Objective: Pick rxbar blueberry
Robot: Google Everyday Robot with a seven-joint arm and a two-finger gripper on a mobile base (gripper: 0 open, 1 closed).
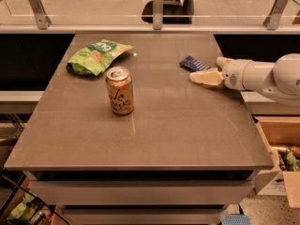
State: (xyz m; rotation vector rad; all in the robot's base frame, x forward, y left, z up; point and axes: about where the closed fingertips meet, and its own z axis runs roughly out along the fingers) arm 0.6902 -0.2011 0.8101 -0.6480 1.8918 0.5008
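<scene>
Beside rxbar blueberry (194, 63), the gripper (206, 69)

We see the rxbar blueberry (193, 63) in dark blue with thin white stripes, far right of the can (120, 90). The can is peach-coloured with dark lettering and a silver top. The snack bag (96, 56), behind the can, is light green with white letters. The gripper (206, 70), right of the can, has cream fingers standing apart on a white arm (262, 76). The table (178, 125) is plain grey-brown.
</scene>
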